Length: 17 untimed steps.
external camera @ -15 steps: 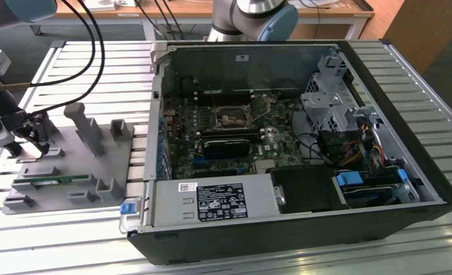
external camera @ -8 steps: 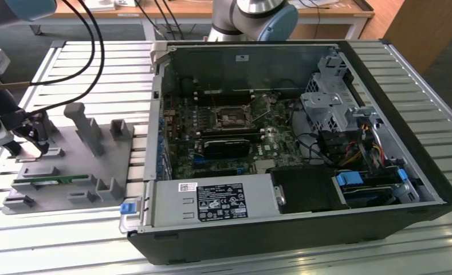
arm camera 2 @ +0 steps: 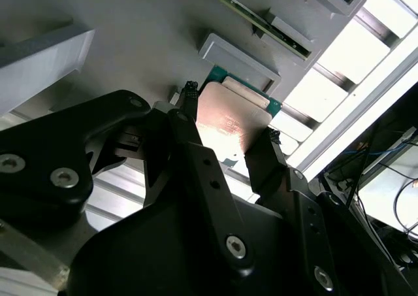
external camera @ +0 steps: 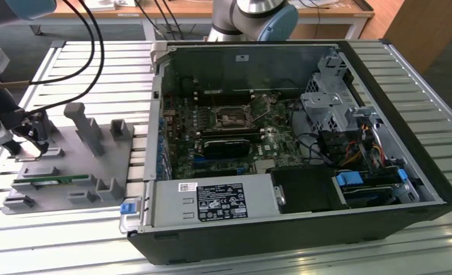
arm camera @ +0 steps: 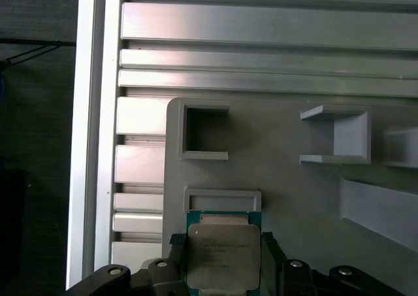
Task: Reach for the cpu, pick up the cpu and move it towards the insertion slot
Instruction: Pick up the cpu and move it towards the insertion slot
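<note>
You see print on the power supply label (external camera: 219,201) and on the cpu (arm camera: 222,253), but none is readable.

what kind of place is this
Probably a robotics lab bench for computer assembly: an open PC case on a slatted metal table, a grey parts tray beside it, and a robot arm whose end effector grips the cpu.

Grey posts (external camera: 84,129) and the case wall (external camera: 158,109) separate hand (arm camera: 221,242) from insertion slot (external camera: 231,118).
</note>
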Each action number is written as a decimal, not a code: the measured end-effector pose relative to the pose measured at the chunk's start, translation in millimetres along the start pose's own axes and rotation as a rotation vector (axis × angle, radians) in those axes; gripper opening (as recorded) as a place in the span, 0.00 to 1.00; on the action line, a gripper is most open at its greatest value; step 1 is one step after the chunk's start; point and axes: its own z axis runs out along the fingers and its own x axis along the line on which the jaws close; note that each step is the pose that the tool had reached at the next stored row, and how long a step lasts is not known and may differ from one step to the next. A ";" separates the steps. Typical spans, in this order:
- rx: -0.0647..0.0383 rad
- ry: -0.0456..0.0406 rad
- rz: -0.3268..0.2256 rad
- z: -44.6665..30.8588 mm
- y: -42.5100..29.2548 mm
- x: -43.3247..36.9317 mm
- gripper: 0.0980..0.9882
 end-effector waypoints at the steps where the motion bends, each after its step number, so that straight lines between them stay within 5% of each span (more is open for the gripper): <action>1: 0.000 0.0000 0.000 -0.3 0.0 0.0 0.49; 17: 0.000 -0.0001 0.000 -6.0 0.2 0.0 0.49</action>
